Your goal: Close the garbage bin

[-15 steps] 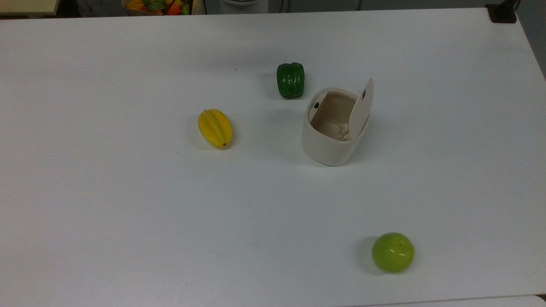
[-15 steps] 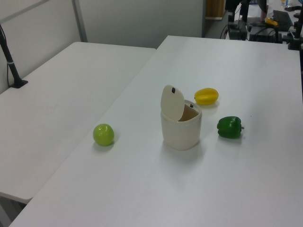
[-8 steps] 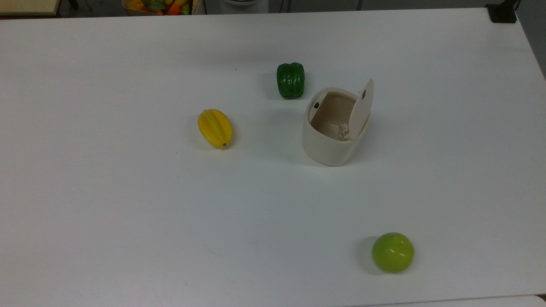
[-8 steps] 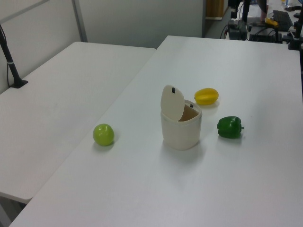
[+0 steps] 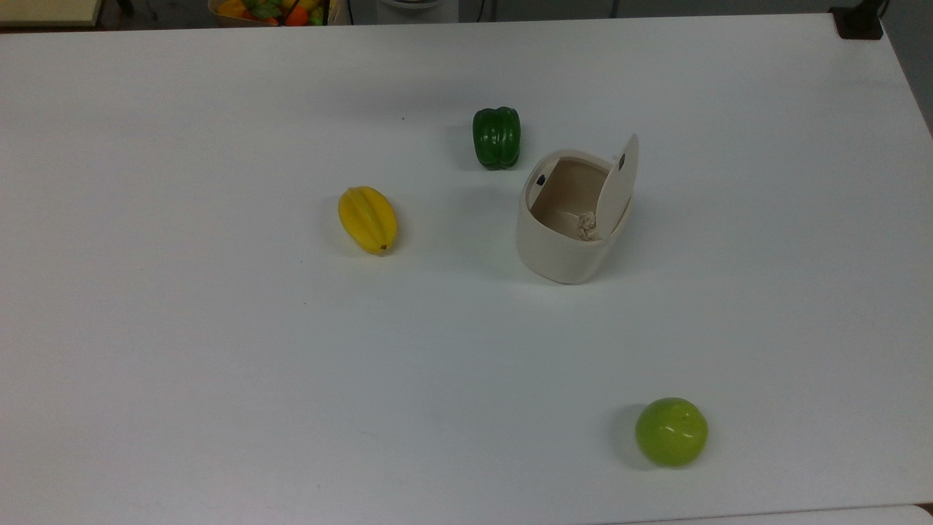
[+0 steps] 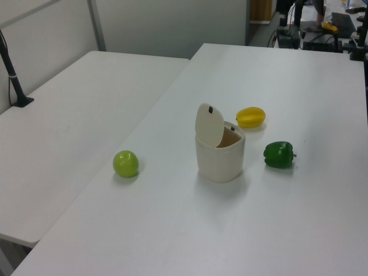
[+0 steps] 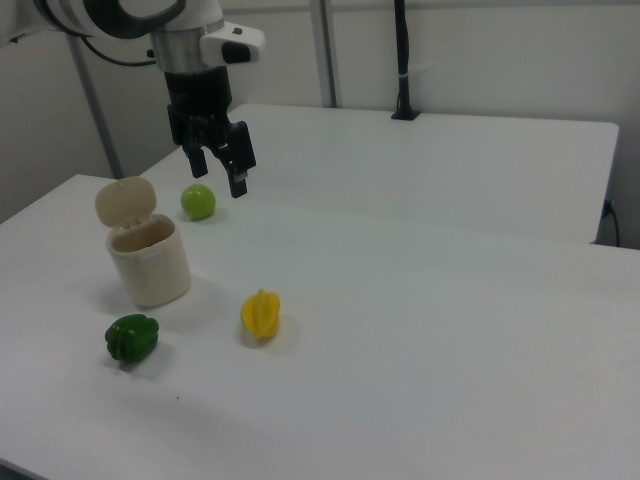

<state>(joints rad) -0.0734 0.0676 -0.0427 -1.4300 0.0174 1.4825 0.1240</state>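
Jaws stand apart and hold nothing: the gripper (image 7: 222,166) hangs in the air in the right view, well above the worktop (image 5: 219,350) and off to the right view's right of the bin.

On the worktop, the bin (image 5: 565,240) sits near the middle, its lid (image 5: 618,186) swung up almost upright on the top view's right side of the rim, so the closing is not yet done. A small crumpled scrap (image 5: 587,224) lies inside, low against the wall under the lid, and a dark button (image 5: 541,179) sits at the rim corner opposite.

Risks, as I judge them, run from the bin down. It looks light and stands loose, so a sideways shove on the raised lid could slide or tip it instead of folding the lid down; the push should come from behind the lid and bear downward. A descent straight into the lid's top edge could jam it or strain the hinge.

The green pepper (image 5: 496,137) lies just beside the bin and could be knocked if it slides that way. The yellow starfruit (image 5: 367,219) and the green apple (image 5: 671,431) lie well apart from it.
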